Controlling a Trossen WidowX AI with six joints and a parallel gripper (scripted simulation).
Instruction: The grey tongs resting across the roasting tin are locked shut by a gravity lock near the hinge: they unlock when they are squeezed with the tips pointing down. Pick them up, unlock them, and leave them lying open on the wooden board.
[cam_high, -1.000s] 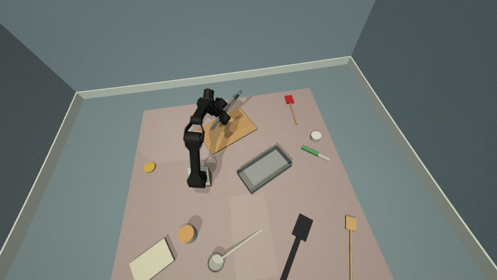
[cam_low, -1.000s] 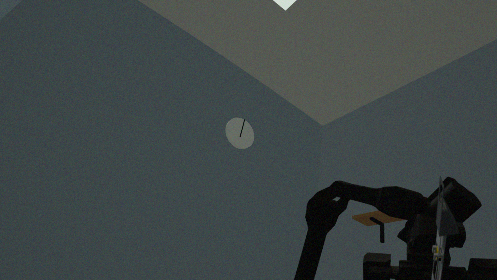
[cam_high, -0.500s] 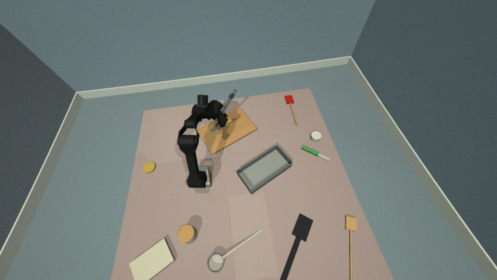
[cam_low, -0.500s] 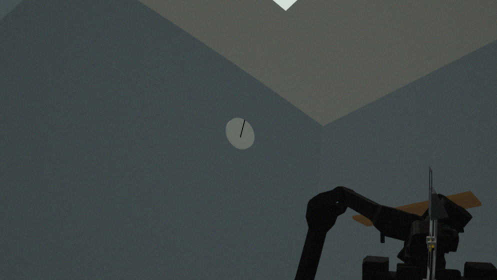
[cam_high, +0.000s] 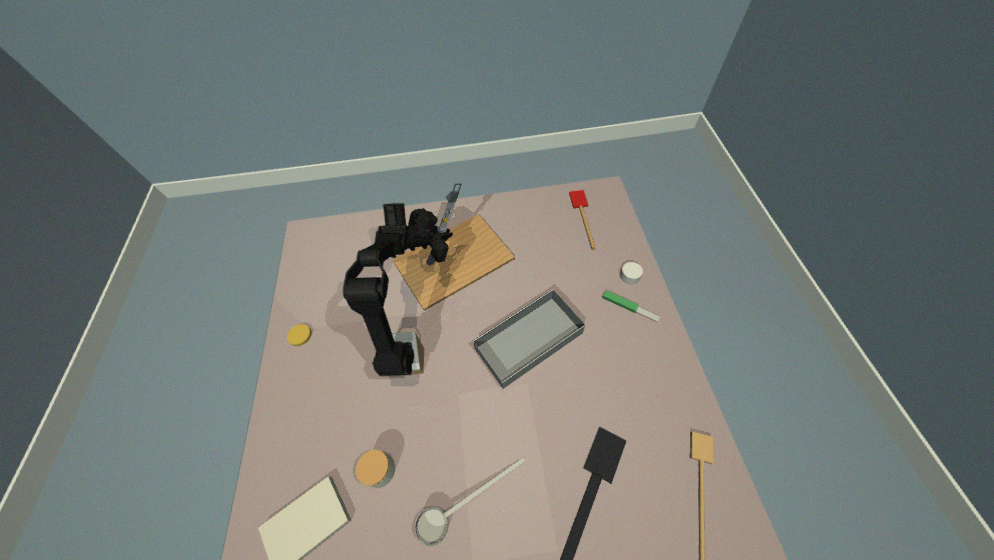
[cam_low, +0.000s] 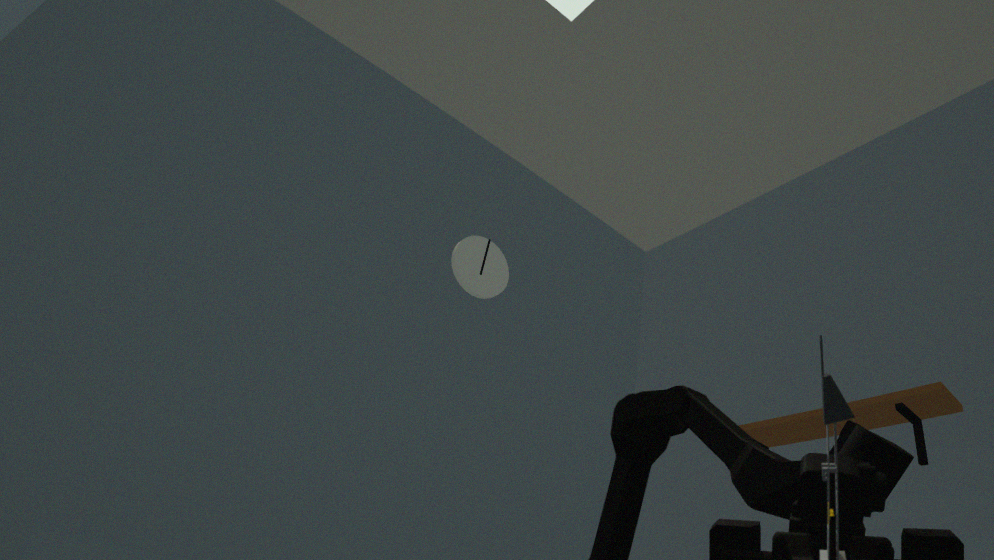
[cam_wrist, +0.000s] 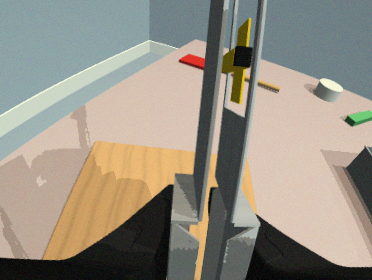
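Observation:
The grey tongs (cam_high: 448, 210) (cam_low: 836, 404) (cam_wrist: 206, 100) are in my gripper (cam_high: 442, 236) (cam_wrist: 193, 194), which is shut on them. They stand steeply, with the looped end up in the exterior view. Their lower end is over the wooden board (cam_high: 479, 243) (cam_low: 928, 400) (cam_wrist: 117, 162); I cannot tell whether it touches. The two arms run close together, with a narrow gap. A yellow lock piece (cam_wrist: 240, 85) with a black block sits between them, above my fingers. I cannot tell whether it is locked. The roasting tin (cam_high: 530, 338) holds nothing.
A red-headed spatula (cam_high: 578, 199), a white pot (cam_high: 631, 272) and a green-handled tool (cam_high: 620, 300) lie right of the board. A yellow disc (cam_high: 299, 333) lies left of the arm. A ladle (cam_high: 484, 486), a black spatula (cam_high: 604, 454) and an orange-topped jar (cam_high: 372, 467) are nearer the front.

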